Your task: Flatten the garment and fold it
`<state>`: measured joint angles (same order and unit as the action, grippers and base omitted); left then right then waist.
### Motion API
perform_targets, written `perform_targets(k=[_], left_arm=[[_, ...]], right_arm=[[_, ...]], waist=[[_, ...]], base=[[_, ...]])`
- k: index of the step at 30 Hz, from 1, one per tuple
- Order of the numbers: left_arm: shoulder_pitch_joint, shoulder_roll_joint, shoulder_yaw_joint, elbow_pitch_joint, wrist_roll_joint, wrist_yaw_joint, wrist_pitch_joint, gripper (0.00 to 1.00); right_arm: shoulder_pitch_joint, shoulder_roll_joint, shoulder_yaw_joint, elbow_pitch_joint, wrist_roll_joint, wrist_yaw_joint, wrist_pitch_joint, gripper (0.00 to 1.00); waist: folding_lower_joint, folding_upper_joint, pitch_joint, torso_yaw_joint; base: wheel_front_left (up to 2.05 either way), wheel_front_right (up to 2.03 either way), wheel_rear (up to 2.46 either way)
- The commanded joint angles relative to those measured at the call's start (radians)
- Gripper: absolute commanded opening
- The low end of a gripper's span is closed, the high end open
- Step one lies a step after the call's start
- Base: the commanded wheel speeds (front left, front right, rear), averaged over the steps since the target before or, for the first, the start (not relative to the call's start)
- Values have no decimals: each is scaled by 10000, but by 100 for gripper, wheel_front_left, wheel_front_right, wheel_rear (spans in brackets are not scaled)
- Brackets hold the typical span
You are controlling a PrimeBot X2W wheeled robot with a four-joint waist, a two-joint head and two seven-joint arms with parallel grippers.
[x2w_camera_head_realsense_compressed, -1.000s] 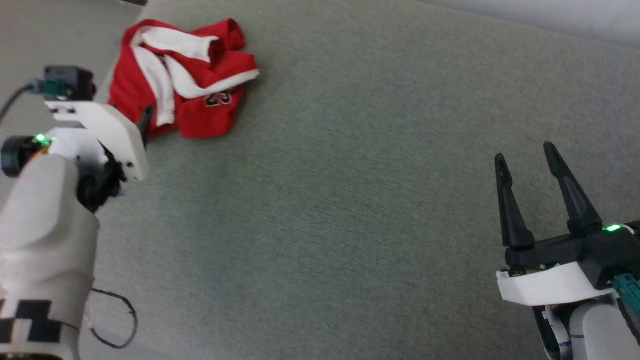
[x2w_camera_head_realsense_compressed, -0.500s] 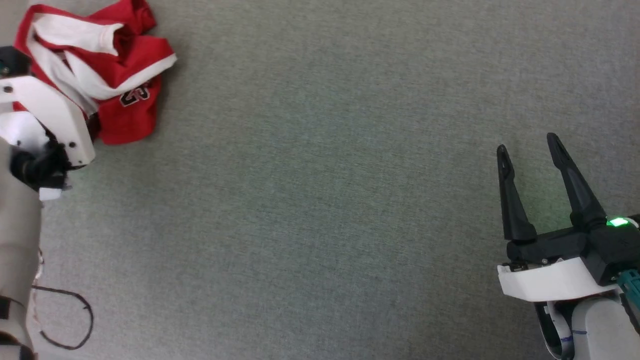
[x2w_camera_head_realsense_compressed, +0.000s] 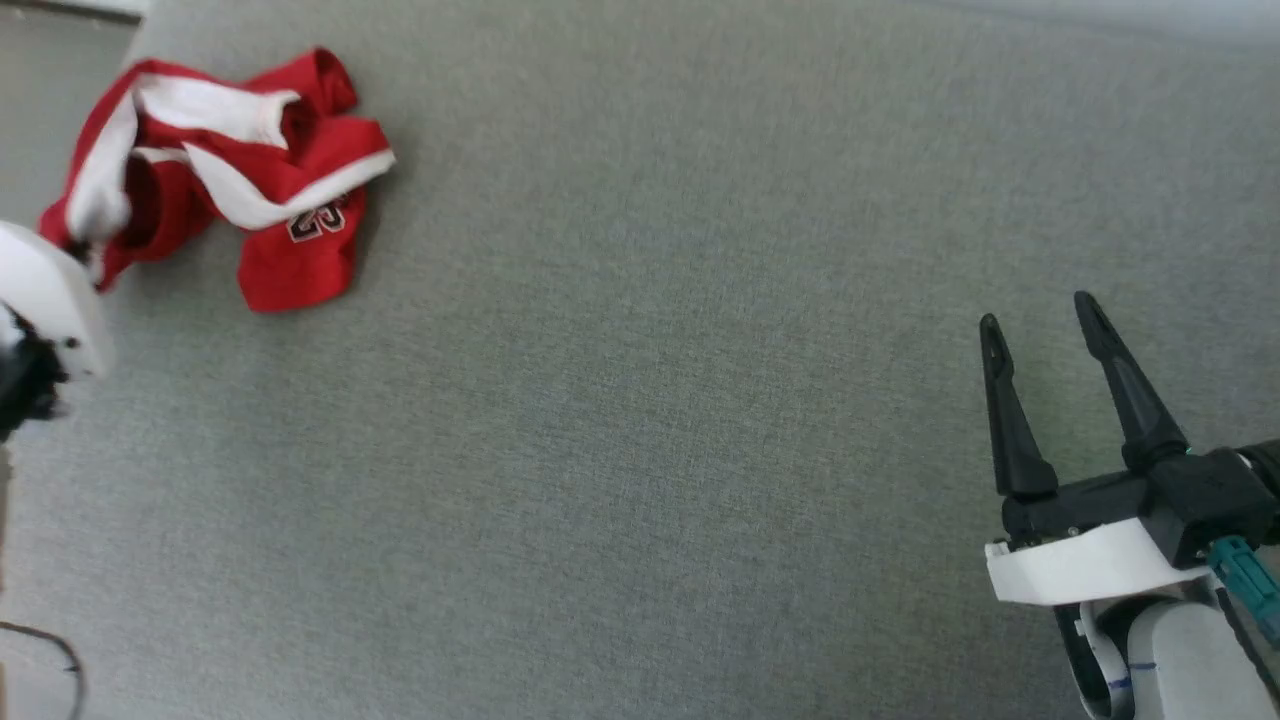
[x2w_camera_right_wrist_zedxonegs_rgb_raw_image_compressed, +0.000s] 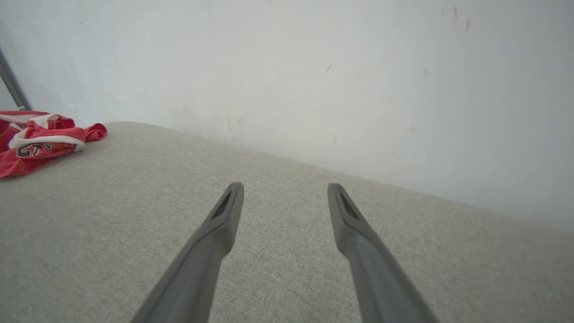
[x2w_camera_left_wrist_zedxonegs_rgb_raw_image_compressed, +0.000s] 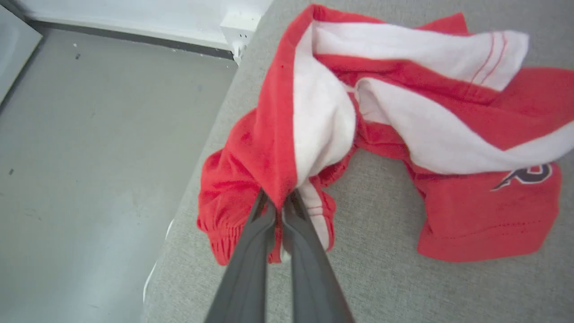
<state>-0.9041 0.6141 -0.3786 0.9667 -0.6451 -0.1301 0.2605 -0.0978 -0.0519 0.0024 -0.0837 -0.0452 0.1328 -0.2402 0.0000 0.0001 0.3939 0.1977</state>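
At far left, bare grey floor (x2w_camera_left_wrist_zedxonegs_rgb_raw_image_compressed: 89, 179) borders the edge of a grey fabric-covered surface (x2w_camera_head_realsense_compressed: 650, 420), and a dark baseboard (x2w_camera_left_wrist_zedxonegs_rgb_raw_image_compressed: 134, 38) runs along the top of the left wrist view. A loop of dark cable (x2w_camera_head_realsense_compressed: 60, 655) shows in the lower left corner of the head view.

The left gripper (x2w_camera_left_wrist_zedxonegs_rgb_raw_image_compressed: 278, 204), whose white housing sits at the left edge of the head view, is clenched. Its two dark fingers (x2w_camera_left_wrist_zedxonegs_rgb_raw_image_compressed: 251, 255) meet on a raised fold of the garment (x2w_camera_head_realsense_compressed: 230, 180), pinching red cloth and white trim together. The garment lies crumpled in the far left corner of the surface, and one gathered red part reaches the very edge beside the floor. Broad white bands (x2w_camera_left_wrist_zedxonegs_rgb_raw_image_compressed: 430, 134) twist across the heap. A dark number print (x2w_camera_head_realsense_compressed: 318, 222) peeks out under one band, on a flatter red panel that spreads to the right of the pinched fold.

The middle of the surface is plain grey weave.

At lower right, well apart from the garment, the right gripper (x2w_camera_head_realsense_compressed: 1035, 312) is released. Its long fingers are spread, with only bare fabric seen between them. The tips are clear of the surface. In the right wrist view the garment sits small at the far left, and a scuffed white wall (x2w_camera_right_wrist_zedxonegs_rgb_raw_image_compressed: 314, 67) rises behind the surface.
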Motion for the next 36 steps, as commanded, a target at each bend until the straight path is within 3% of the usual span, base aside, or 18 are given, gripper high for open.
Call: perform_targets(k=[1, 8, 13, 21, 28, 32, 36], left_arm=[[-91, 114, -46, -42, 144, -5, -329, 0], [-498, 637, -464, -916, 570, -5, -2689, 0], [-1036, 458, -802, -1906, 909, -3, -3786, 0], [-1651, -452, -1331, -4103, 1383, 194, -4356, 0], [-1460, -1858, -1580, -5885, 1052, 613, -4553, 0], [-426, -2540, -2198, -6658, 1040, 812, -4596, 0], [1467, -2853, -3465, -6676, 1096, 643, -4305, 0]], right_arm=[[58, 11, -13, 94, 110, -21, -70, 100], [440, 14, -142, 629, 678, -21, -170, 100], [716, 15, -282, 858, 933, -21, -201, 100], [836, 15, -333, 877, 1151, -21, -213, 100], [735, 16, -457, 760, 1238, -21, -214, 100], [738, 16, -597, 640, 1229, -21, -215, 100], [765, 16, -797, 584, 1192, -21, -215, 100]], waist=[[0, -1, -964, 16], [0, -1, -2520, -309], [0, -1, -3310, -633], [0, -1, -3697, -1653], [0, -1, -3350, -2803], [0, -1, -3013, -3152], [0, -1, -2767, -3252]], base=[[0, 0, 0], [0, 0, 0], [0, 0, 0], [0, 0, 0], [0, 0, 0], [0, 0, 0], [0, 0, 0]])
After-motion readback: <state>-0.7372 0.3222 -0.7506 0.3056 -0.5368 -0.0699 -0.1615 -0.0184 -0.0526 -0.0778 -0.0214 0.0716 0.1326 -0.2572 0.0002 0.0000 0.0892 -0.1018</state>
